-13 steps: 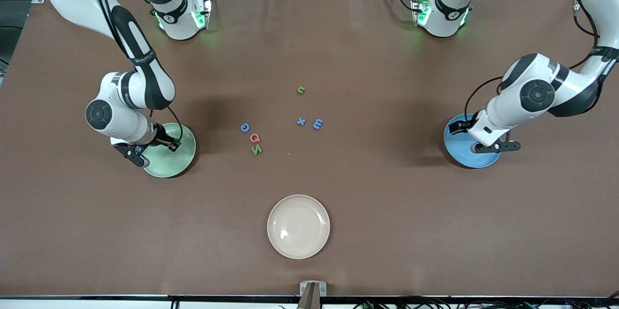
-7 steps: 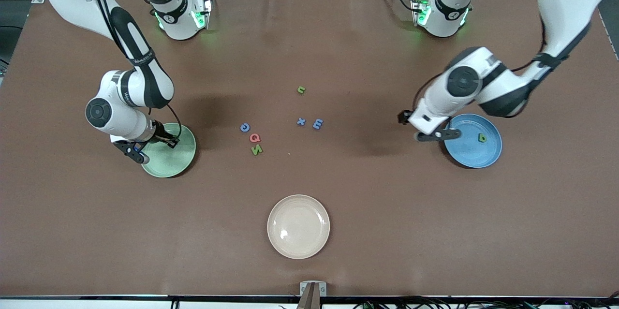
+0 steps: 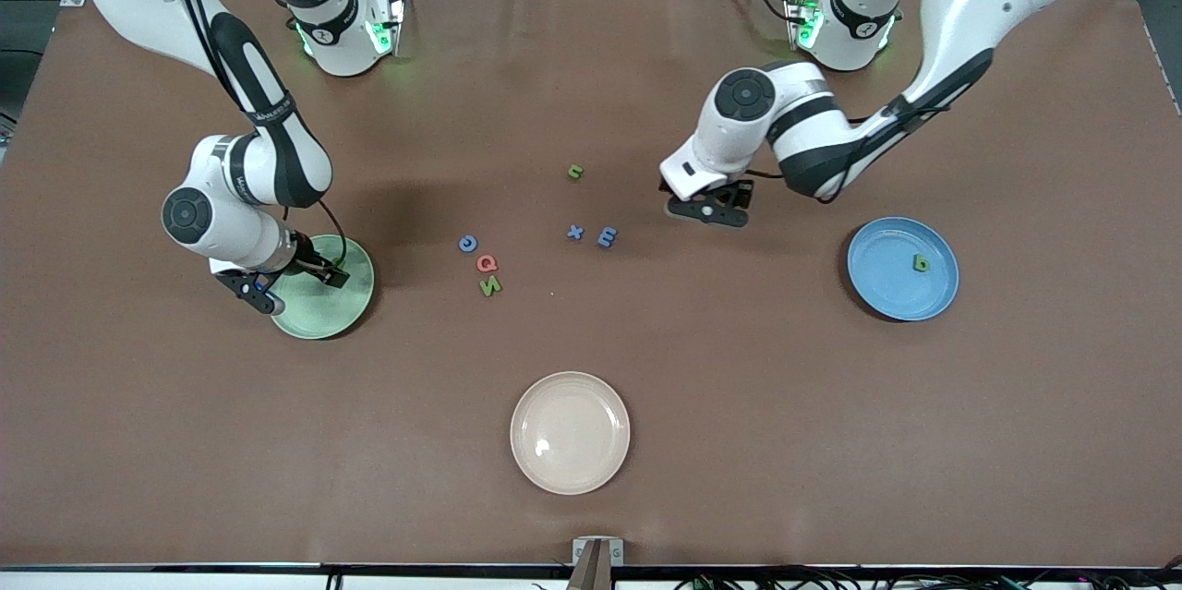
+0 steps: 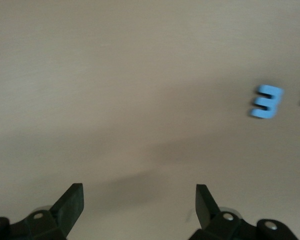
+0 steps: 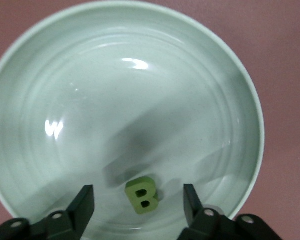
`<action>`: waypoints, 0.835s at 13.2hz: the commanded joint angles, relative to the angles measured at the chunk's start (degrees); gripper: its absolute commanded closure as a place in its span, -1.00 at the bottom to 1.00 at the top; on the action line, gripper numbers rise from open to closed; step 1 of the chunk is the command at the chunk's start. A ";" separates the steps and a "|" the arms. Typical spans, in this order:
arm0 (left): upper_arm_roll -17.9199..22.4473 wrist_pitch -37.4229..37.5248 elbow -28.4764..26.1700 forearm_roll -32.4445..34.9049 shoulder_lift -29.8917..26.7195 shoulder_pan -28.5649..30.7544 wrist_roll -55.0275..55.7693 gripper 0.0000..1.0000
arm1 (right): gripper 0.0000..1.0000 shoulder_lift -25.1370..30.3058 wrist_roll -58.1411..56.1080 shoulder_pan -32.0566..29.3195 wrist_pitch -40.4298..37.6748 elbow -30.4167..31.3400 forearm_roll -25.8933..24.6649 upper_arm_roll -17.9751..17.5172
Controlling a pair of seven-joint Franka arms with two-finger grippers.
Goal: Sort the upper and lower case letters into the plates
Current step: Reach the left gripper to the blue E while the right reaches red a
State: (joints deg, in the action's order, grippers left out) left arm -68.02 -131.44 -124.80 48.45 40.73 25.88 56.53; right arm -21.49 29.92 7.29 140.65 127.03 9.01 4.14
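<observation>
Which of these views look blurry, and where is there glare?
Left wrist view: motion-smeared; the blue E streaks. Right wrist view: sharp green B, with bright glare spots and a soft shadow on the mint plate. Front view: crisp, with a small highlight on the cream plate.

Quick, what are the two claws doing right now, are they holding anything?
Left gripper: open, empty, above the bare table near the blue E.
Right gripper: open, empty, over the mint green plate, where a green B lies.

The left gripper is held low with fingers spread; the right gripper likewise.
</observation>
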 commanded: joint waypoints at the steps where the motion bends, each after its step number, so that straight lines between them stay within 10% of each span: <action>1: 5.16 -6.70 0.52 3.14 -0.21 -6.61 -2.55 -0.97 | -1.00 1.98 -0.13 1.92 -10.52 -5.88 1.10 -0.71; 4: 8.68 -8.30 3.42 3.23 0.66 -12.41 -4.14 -0.95 | -1.00 1.98 -0.30 8.51 -17.94 -12.76 0.83 -0.71; 11: 19.23 -8.31 16.25 1.21 6.63 -28.24 -3.44 -0.91 | -1.00 -0.13 -1.19 23.29 -8.21 -12.86 0.48 -0.71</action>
State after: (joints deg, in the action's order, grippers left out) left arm -50.25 -139.62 -112.47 50.34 44.48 0.09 53.17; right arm -20.88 29.76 28.66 130.11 113.50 9.09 2.76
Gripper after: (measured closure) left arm 0.044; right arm 0.000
